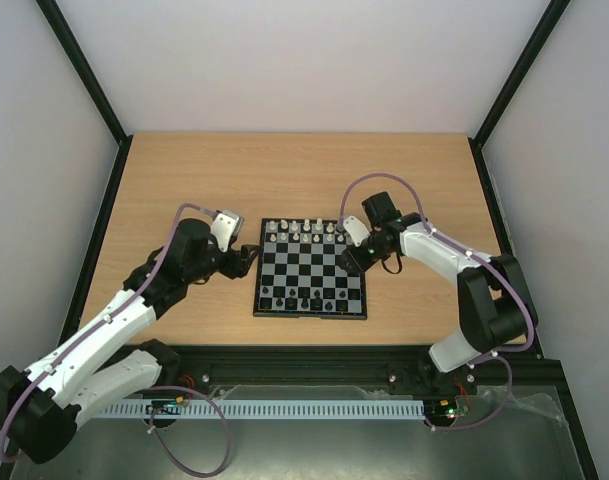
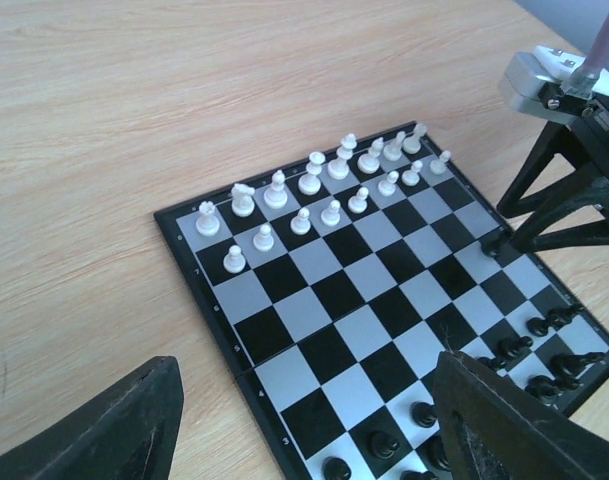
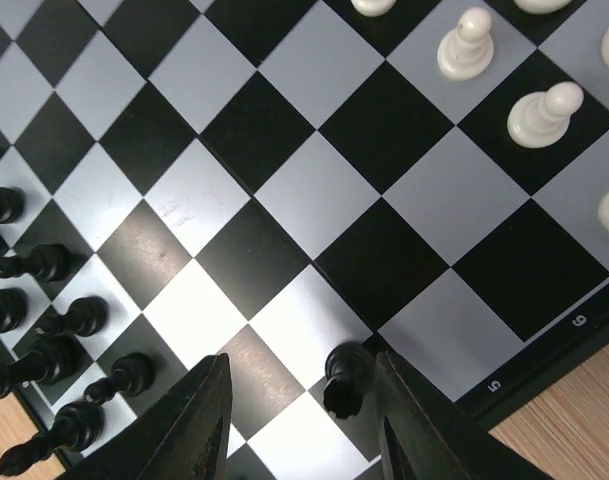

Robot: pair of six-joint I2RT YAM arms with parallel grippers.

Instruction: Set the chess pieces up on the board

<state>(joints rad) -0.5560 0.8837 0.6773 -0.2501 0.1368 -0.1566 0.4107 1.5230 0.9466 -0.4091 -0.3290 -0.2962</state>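
Light wooden counter (image 1: 304,170) inside a white-walled, black-framed enclosure. At its centre is the small black-and-grey checkered board with a black rim (image 1: 309,270).

My right hand (image 3: 302,365) stands spread over the board's edge. One small black figurine (image 3: 346,380) is upright between its fingers, close to one finger and clear of the other, so nothing is pinched. It stands on an edge square apart from its own colour, and I judge it still needs placing.

My left hand (image 2: 309,365) is spread wide and empty, well above the opposite edge.

The white figurines (image 2: 314,185) fill two ranks ahead of the right fingertips. The other black figurines (image 3: 44,310) crowd two ranks off to one side of that hand.

Handling, as I judge it: the piece is very light, rigid and smooth, with a narrow base, so it is likely to tip or twist if squeezed off-centre. I would take it across the stem just under the head, with the fingers level.

In the way: the raised rim beneath the hand. The left hand is well apart.
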